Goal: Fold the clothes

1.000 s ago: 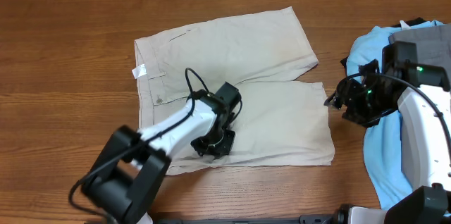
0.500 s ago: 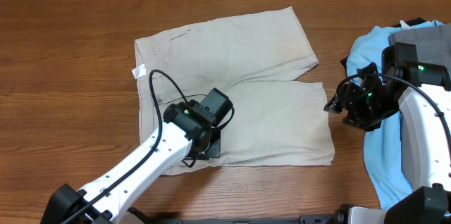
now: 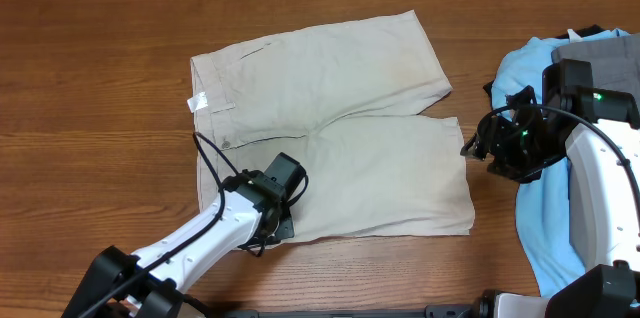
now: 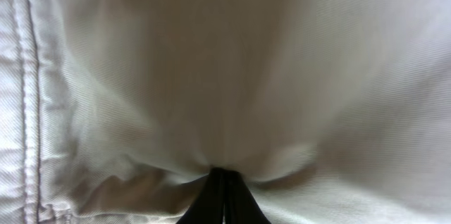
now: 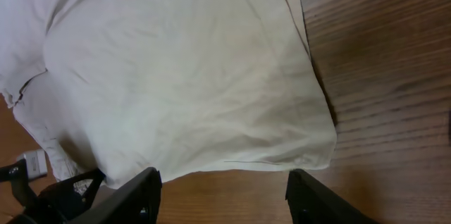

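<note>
The shorts [image 3: 350, 98] lie flat on the surface [image 3: 90, 78]. The left gripper [image 3: 279, 226] is clamped on their waistband-end fabric, presumably to lift a fold. The right gripper [image 3: 476, 148] hovers open beside the hems.

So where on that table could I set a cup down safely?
The widest bare wood of the table lies left of the shorts, and a strip runs behind them along the far edge. Crowded: the gap between the shorts' leg hems and the blue T-shirt, where the right gripper hangs open, and the near edge, where the left gripper pinches the cloth.
</note>
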